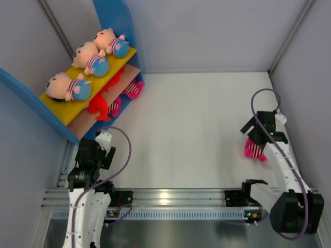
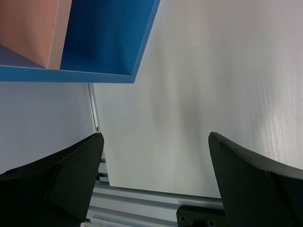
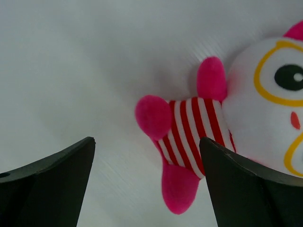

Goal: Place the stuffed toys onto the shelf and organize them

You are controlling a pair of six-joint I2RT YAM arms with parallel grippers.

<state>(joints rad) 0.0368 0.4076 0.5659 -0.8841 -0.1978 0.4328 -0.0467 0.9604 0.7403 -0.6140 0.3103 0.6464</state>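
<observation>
The shelf (image 1: 62, 111) stands at the far left with blue side panels. Three peach dolls (image 1: 88, 58) lie on its yellow upper board. Red creatures (image 1: 101, 106) lie on the tan lower board, and pink-limbed toys on the blue bottom board below it. A white owl with yellow glasses and a red-striped shirt (image 3: 236, 118) lies on the table at the right; it also shows in the top view (image 1: 254, 149). My right gripper (image 3: 147, 156) is open just above it, with its pink limbs between the fingers, not touching. My left gripper (image 2: 154, 142) is open and empty near the shelf's front corner (image 2: 135, 75).
Grey walls enclose the white table on three sides. A metal rail (image 1: 170, 199) runs along the near edge by the arm bases. The right wall stands close beside the right arm (image 1: 282, 160).
</observation>
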